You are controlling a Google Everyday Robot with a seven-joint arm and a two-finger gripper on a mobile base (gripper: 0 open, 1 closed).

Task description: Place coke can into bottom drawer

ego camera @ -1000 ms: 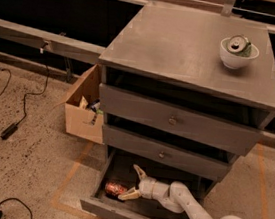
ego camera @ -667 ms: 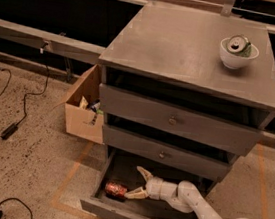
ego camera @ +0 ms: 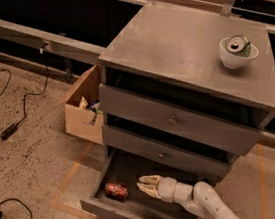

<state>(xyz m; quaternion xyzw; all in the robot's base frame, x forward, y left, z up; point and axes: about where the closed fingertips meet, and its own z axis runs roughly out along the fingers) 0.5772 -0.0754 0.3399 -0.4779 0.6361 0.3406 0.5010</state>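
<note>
The coke can (ego camera: 116,190), red with a silver end, lies on its side inside the open bottom drawer (ego camera: 138,217), near its left front. My gripper (ego camera: 147,184) is over the drawer to the right of the can and clear of it. Its pale fingers (ego camera: 149,179) are nearly closed and hold nothing. The white arm reaches in from the lower right.
The grey cabinet (ego camera: 185,52) has two shut upper drawers with round knobs. A white bowl (ego camera: 237,55) holding a green-and-silver can stands on its top at the back right. An open cardboard box (ego camera: 84,109) sits left of the cabinet. Cables lie on the floor at left.
My gripper has drawn back to the right, away from the coke can, which stays lying in the bottom drawer.
</note>
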